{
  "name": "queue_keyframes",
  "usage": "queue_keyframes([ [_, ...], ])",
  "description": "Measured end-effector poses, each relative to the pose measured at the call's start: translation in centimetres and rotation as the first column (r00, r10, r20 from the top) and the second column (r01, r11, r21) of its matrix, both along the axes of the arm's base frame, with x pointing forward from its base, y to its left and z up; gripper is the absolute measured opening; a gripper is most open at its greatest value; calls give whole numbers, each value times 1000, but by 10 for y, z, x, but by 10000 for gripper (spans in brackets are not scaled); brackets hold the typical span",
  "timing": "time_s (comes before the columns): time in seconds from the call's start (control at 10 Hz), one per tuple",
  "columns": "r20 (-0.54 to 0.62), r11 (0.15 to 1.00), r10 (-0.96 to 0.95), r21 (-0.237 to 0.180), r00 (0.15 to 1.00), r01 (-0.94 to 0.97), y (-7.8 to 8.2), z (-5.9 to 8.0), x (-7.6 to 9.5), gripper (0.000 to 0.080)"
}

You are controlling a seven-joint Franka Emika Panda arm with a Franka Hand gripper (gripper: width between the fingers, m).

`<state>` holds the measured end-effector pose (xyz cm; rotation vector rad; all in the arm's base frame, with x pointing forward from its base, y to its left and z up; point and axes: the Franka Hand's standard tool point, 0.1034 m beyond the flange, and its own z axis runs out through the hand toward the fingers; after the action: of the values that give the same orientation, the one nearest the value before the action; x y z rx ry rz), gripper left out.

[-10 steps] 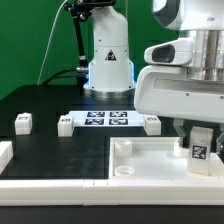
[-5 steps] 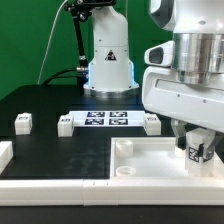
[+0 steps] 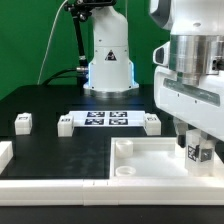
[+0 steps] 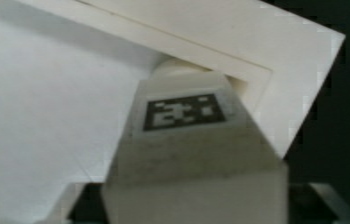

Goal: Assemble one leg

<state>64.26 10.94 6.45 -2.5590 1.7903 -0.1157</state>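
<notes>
Since the earlier frames the gripper [image 3: 197, 140] has turned nearly in place, at about the same height, carrying the leg [image 3: 197, 151] with it. It is clenched on the leg, which hangs upright between the fingers at the lower right of the frame, its tagged face toward the camera.

The leg's lower end stands over the right part of the tray-like part [image 3: 150, 160]. In the wrist view the leg [image 4: 190, 140] points at a round corner socket [image 4: 186, 70], tucked inside the raised rim. Whether the tip has entered the socket cannot be told from either view.

Step in hand, as judged: seating the leg into the corner socket. The next move is to open the fingers, leave the leg standing and turn back for a new grip; if the joint is threaded, a turn would follow.

Edges and room: the tray rim stands close on two sides of the socket, so sideways tolerance is slight. Two small blocks [image 3: 22, 122], [image 3: 66, 124] and a third [image 3: 152, 122] lie near the marker board [image 3: 108, 120], mid-frame, well apart from the gripper. The arm's base [image 3: 108, 60] stands behind, clear of the work.
</notes>
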Motion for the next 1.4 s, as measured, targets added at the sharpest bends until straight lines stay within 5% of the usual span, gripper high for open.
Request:
queue_keyframes([
  [0.1, 1, 995, 101, -3, 995, -101, 4, 1, 0, 494],
  [0.2, 8, 991, 135, -1, 991, -135, 8, 2, 0, 625],
  [0.5, 45, 843, 538, -51, 842, -536, 13, 6, -1, 648],
  [0.8, 47, 544, 838, -131, 543, -829, 25, 10, -1, 649],
  [1.0, 3, 271, 961, -192, 276, -943, 31, 12, 4, 649],
  [1.1, -29, 135, 989, -207, 144, -969, 26, 12, 6, 649],
  [1.4, -94, -74, 994, -206, -55, -976, 14, 8, 5, 649],
])
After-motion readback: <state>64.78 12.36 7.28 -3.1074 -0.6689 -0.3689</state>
